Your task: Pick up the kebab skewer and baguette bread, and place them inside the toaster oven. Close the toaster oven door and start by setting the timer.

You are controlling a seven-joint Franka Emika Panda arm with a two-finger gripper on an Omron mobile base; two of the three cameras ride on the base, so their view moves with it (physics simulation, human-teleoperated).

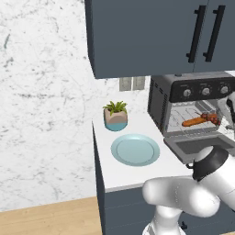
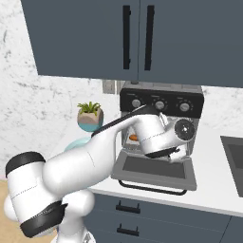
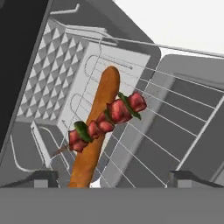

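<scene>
Left base view: toaster oven (image 1: 193, 108) standing with toaster oven door (image 1: 202, 146) dropped open, baguette bread (image 1: 193, 121) and kebab skewer (image 1: 212, 117) lying on the rack inside, teal plate (image 1: 135, 149) sitting on the counter, right base view: arm reaching into the oven mouth, hand view: gripper (image 3: 112, 179) fingers spread apart holding nothing, baguette lying just ahead of them, skewer resting across it.

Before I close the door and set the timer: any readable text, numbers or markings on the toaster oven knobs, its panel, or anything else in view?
None can be read.
Toaster oven control strip: small pale marks above its three knobs, too small and blurred to read.
Toaster oven door, baguette bread, kebab skewer, plate, plant pot, cabinets: no lettering visible.
</scene>
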